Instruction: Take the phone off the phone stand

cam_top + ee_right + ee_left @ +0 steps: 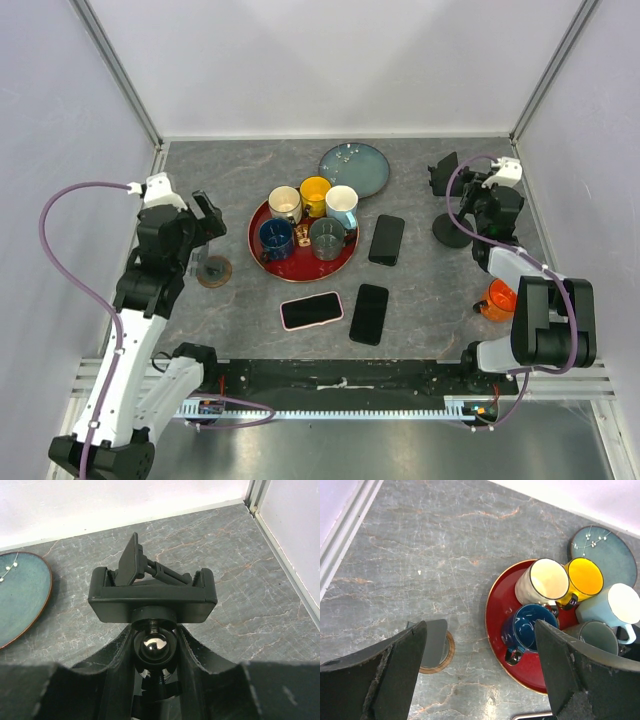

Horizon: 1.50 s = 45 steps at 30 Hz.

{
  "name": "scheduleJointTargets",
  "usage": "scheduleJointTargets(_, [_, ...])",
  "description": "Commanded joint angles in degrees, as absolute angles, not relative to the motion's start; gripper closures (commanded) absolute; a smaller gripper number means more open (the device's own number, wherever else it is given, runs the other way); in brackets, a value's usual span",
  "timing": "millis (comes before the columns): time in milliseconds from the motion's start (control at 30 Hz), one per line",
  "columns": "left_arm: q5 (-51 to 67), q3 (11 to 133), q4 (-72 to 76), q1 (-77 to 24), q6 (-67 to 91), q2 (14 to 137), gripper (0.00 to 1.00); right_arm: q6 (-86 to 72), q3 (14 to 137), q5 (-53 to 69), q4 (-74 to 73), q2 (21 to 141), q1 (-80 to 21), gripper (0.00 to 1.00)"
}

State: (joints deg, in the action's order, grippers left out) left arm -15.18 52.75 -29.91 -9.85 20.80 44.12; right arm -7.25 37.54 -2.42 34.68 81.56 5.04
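A black phone stand (pixel 450 205) stands at the far right; its clamp (pixel 152 595) holds no phone. My right gripper (pixel 483 208) is shut around the stand's ball joint (pixel 155 647) below the clamp. Three phones lie flat on the table: a black one (pixel 386 239), another black one (pixel 369 313) and a pink-cased one (pixel 312 310). My left gripper (pixel 205 222) is open and empty, hovering above a small grey stand on a round wooden base (pixel 436 645). That small stand also holds no phone.
A red tray (pixel 262 262) holds several mugs at the centre. A blue-green plate (pixel 356 166) lies behind it. An orange mug (pixel 495 298) sits by the right arm. Walls close the table at the back and both sides.
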Motion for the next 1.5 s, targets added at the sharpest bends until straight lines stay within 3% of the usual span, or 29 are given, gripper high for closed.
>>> scheduleJointTargets(0, [-17.0, 55.5, -30.3, -9.7, 18.1, 41.7, 0.05, -7.1, 37.7, -0.1, 38.9, 79.3, 4.9, 0.64])
scheduleJointTargets(133, [-16.9, 56.5, -31.4, -9.6, 17.8, 37.8, 0.05, -8.4, 37.5, 1.6, 36.7, 77.4, 5.0, 0.52])
scheduleJointTargets(500, [-20.7, 59.1, -36.0, -9.6, 15.6, 27.5, 0.05, -12.9, 35.3, 2.3, 32.0, 69.8, 4.9, 0.42])
scheduleJointTargets(600, [-20.5, 61.0, -37.6, -9.6, 15.3, 26.9, 0.04, -14.6, 35.7, 2.5, 28.1, 65.6, 5.0, 0.15])
scheduleJointTargets(700, [-20.7, 62.6, -38.8, -9.6, 14.4, 25.9, 0.04, -16.3, 37.4, 0.4, 20.4, 60.2, 5.0, 0.02])
scheduleJointTargets(967, [-23.5, 67.5, -39.3, -9.6, 9.1, 22.0, 0.00, -16.8, 52.9, -7.7, -5.2, 48.0, 3.5, 0.02])
scheduleJointTargets(1467, [-26.5, 74.0, -40.2, -9.6, 9.6, 20.3, 0.00, -13.4, 57.6, -19.7, -7.7, 32.0, -4.7, 0.02])
